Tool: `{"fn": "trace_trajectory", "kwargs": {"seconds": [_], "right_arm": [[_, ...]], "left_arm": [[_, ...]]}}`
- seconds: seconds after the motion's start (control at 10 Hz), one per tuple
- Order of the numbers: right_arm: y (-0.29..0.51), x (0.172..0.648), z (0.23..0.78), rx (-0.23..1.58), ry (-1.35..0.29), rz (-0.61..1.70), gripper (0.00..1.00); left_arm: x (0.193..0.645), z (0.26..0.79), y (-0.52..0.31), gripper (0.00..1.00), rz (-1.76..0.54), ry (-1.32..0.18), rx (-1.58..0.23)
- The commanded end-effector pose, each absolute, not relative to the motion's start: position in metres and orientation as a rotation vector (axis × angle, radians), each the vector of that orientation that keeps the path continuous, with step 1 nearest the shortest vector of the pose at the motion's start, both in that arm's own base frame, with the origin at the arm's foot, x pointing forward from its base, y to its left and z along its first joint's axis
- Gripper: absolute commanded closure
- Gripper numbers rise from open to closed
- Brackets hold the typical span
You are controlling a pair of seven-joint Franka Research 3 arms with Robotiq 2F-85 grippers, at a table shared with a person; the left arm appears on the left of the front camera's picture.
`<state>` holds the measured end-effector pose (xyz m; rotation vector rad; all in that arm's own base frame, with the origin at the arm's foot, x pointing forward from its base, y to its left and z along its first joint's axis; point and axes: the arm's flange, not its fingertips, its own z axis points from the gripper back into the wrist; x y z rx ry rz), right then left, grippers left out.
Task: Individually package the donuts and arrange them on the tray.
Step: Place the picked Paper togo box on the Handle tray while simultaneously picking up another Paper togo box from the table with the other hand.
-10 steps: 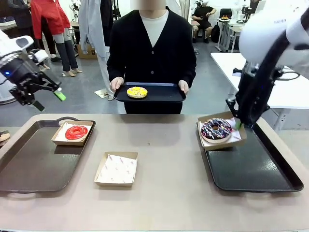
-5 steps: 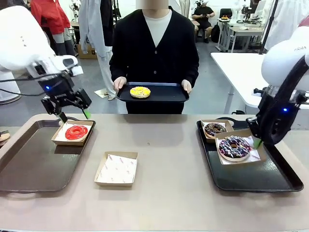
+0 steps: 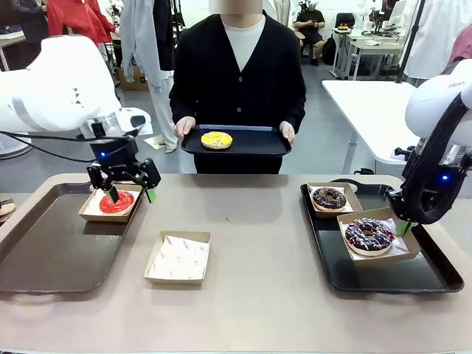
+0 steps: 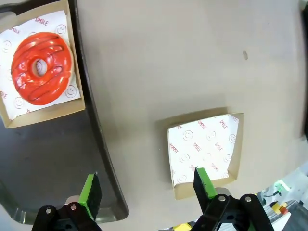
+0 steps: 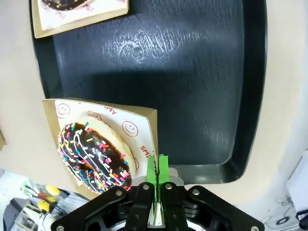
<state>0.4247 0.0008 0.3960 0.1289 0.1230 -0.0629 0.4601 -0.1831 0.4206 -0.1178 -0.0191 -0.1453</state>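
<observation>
Versus 0.5 s ago: the left gripper [image 3: 130, 196] [image 4: 147, 187] has dropped from the far rim of the left tray [image 3: 51, 251] to well above the table, to the near right of the red donut [image 3: 117, 202] [image 4: 42, 68], boxed at the tray's 1 o'clock corner, fingers wide with nothing between them. The right gripper [image 3: 402, 227] [image 5: 157, 168], pads pinched on the wall of the sprinkled-donut box [image 3: 365, 214] [image 5: 151, 125], has moved it and the sprinkled donut [image 3: 369, 234] [image 5: 94, 159] to 4 o'clock of the chocolate donut [image 3: 329, 197] on the right tray [image 3: 383, 274]. The yellow donut [image 3: 216, 139] stays at 9 o'clock on the person's tray [image 3: 254, 141]. Room: the left tray is bare from 5 to 9 o'clock, the right tray's near strip is bare, and the empty box [image 3: 178, 257] [image 4: 207, 144] sits at 5 o'clock of the red donut, off both tray rims.
</observation>
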Motion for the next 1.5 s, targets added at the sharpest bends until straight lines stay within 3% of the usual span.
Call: {"fn": "trace_trajectory", "kwargs": {"seconds": [0.0, 0.6, 1.4], "right_arm": [[-0.006, 0.437, 0.399, 0.118, 0.144, -0.047, 0.99], [-0.001, 0.433, 0.394, 0.128, 0.134, -0.065, 0.99], [-0.001, 0.433, 0.394, 0.128, 0.134, -0.065, 0.99]], "left_arm": [[0.463, 0.404, -0.198, 0.00, -0.128, -0.029, -0.057], [0.448, 0.362, -0.221, 0.00, -0.080, 0.019, -0.077], [0.448, 0.367, -0.218, 0.00, -0.106, 0.032, -0.077]]}}
